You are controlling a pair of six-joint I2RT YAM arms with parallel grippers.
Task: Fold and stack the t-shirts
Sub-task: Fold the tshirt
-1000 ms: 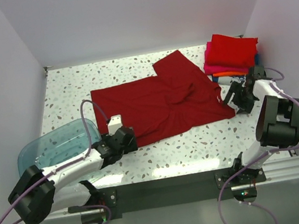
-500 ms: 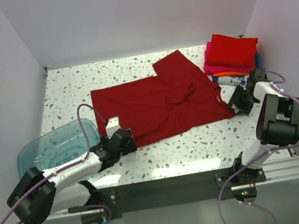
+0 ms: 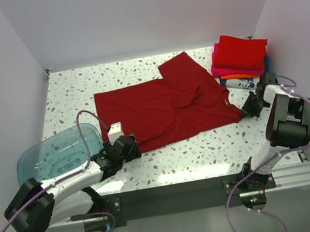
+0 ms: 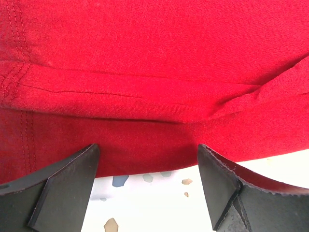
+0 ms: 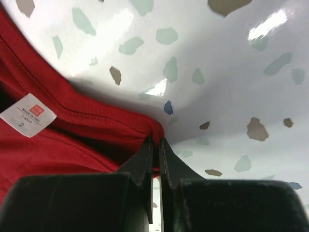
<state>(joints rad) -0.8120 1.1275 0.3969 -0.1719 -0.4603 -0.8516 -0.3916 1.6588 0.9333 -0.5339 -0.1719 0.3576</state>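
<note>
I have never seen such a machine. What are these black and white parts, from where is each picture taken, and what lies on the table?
These are two robot arms fixed at the near edge of a table. One picture looks down from above; the other two come from a camera on each wrist. A dark red t-shirt lies spread out, a stack of folded shirts sits at the far right, and a blue plastic tub at the left. The left gripper is open at the shirt's near edge. The right gripper is shut on the shirt's edge near its label.
</note>
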